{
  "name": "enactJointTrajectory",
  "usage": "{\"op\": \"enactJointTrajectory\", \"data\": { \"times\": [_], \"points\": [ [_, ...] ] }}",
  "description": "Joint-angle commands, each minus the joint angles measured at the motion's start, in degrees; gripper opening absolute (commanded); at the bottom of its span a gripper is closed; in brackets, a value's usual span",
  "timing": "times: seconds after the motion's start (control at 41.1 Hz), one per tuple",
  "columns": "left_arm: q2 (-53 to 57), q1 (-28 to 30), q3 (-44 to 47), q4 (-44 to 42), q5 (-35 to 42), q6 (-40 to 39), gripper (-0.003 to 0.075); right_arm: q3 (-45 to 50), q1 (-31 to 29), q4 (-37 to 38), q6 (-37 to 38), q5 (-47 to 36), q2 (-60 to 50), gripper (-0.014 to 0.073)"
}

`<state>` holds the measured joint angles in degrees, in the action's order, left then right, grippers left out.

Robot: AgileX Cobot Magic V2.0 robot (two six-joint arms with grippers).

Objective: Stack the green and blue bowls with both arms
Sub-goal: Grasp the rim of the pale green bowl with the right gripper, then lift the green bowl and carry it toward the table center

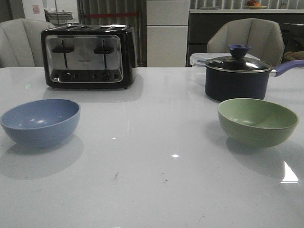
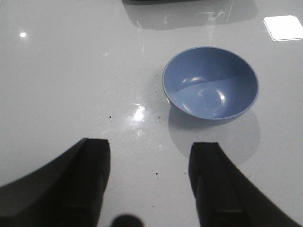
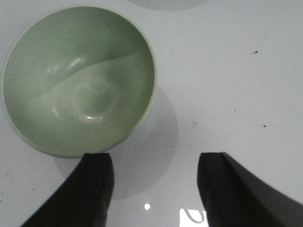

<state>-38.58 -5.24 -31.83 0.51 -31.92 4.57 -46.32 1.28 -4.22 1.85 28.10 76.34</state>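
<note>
Blue bowl [image 1: 40, 121] and green bowl [image 1: 258, 121] sit well apart on the white bench [image 1: 152, 185]; left gripper [image 2: 149, 182] and right gripper [image 3: 155, 189] hover above them, both released and empty.

- Saucepan [image 1: 237, 78]: purple handle cut off by the right edge of the front view.
- Clear container [image 1: 199, 59] behind saucepan: mostly hidden.
- Left tool [image 2: 149, 182] and right tool [image 3: 156, 189]: only the fingertips in frame, bodies cut off.
- Toaster [image 1: 88, 56] label: too small to read.
</note>
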Motion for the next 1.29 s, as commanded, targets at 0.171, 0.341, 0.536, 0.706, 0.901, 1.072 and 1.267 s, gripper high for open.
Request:
{"op": "enactJointTrajectory", "data": {
  "times": [0.171,0.341,0.536,0.706,0.901,1.072,1.267],
  "points": [
    [-0.2,-0.4,-1.8,0.2,3.9,-0.4,0.0383,-13.3,-0.1,-0.4,-0.4,1.0,13.6,0.0502],
    [-0.2,-0.4,-1.8,0.2,3.9,-0.4,0.0383,-19.0,-0.1,-0.4,-0.5,3.4,21.7,0.0479],
    [-0.2,-0.4,-1.8,0.2,3.9,-0.4,0.0383,-22.4,-0.1,-0.4,-0.5,5.0,26.3,0.0346],
    [-0.2,-0.4,-1.8,0.2,3.9,-0.4,0.0383,-23.7,-0.1,-0.4,-0.5,6.6,26.2,0.0192],
    [-0.2,-0.4,-1.8,0.2,3.9,-0.4,0.0383,-25.1,0.1,-0.4,-0.5,9.2,24.8,0.0109],
    [-0.2,-0.4,-1.8,0.2,3.9,-0.4,0.0383,-25.3,2.1,-0.6,-1.3,9.7,21.4,0.0108],
    [-0.2,-0.4,-1.8,0.2,3.9,-0.4,0.0383,-25.3,8.7,-3.1,-1.8,9.7,16.9,0.0108]
  ]
}}
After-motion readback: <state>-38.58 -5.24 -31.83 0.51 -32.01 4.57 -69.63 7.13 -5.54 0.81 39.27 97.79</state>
